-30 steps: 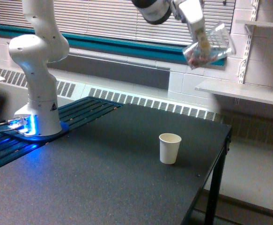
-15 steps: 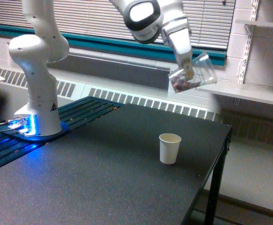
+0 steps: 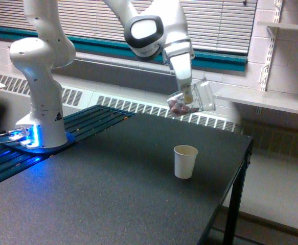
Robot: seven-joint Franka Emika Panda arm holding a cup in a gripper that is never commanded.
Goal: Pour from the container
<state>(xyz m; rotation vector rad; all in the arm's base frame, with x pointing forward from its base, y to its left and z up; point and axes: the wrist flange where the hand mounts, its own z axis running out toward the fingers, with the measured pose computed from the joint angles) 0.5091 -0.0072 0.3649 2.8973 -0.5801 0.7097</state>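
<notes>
1. The container (image 3: pixel 192 102) is a clear plastic cup. It hangs in the air above the table (image 3: pixel 113 189), in the upper middle of the exterior view.
2. It is tilted: its open mouth points toward 2 o'clock, and its base sits low toward 8 o'clock.
3. Small pinkish-red pieces (image 3: pixel 179 107) lie together in the lower end of the container, near the base. None of them is seen at the mouth.
4. The gripper (image 3: pixel 189 94) comes down on the container from 11 o'clock. Its fingers are clenched on the container wall and carry it.
5. The white arm (image 3: pixel 149 30) reaches in from the top of the view. Its base (image 3: pixel 41 122) stands at 9 o'clock, on the far left part of the table, with blue light at its foot.
6. A small off-white paper cup (image 3: pixel 185 161) stands upright on the dark table, at 6 o'clock from the container and well apart from it. Its mouth is open; I cannot tell what is inside it.
7. The paper cup stands near the table edge on the exterior view's right.
8. Behind the table there is a white radiator grille (image 3: pixel 138 108) along the wall, and window blinds (image 3: pixel 87 20) above it.
9. A white shelf (image 3: pixel 271 99) is at 3 o'clock from the container, fixed on the wall.
</notes>
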